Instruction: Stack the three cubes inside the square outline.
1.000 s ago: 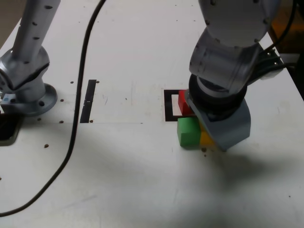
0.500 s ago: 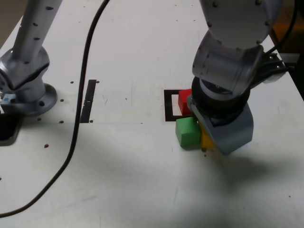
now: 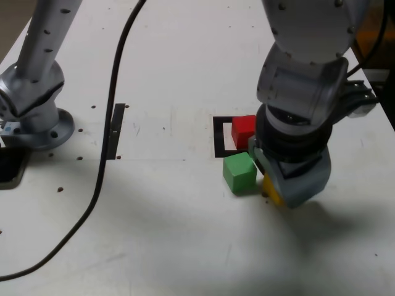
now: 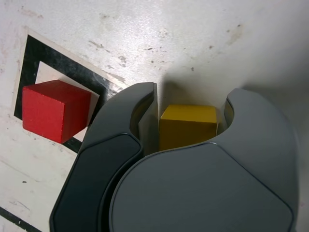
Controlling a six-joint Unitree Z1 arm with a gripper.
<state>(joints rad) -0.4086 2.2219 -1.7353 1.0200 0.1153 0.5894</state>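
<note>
White tabletop point(image 3: 173, 234), scuffed and speckled, fills the exterior view. Taking the square outline point(image 3: 217, 137) as the landmark: the red cube point(image 3: 244, 131) sits inside it, toward its side on the exterior view's right. The green cube point(image 3: 239, 173) lies just outside the outline's near edge. The gripper point(image 3: 271, 190) hangs beside the green cube, a yellow cube point(image 3: 271, 190) peeking out under it.

In the wrist view, the red cube point(image 4: 54, 110) overlaps the outline's point(image 4: 29, 58) tape, and the gripper point(image 4: 188, 126) has its jaws around the yellow cube point(image 4: 187, 125), just outside the outline.
</note>
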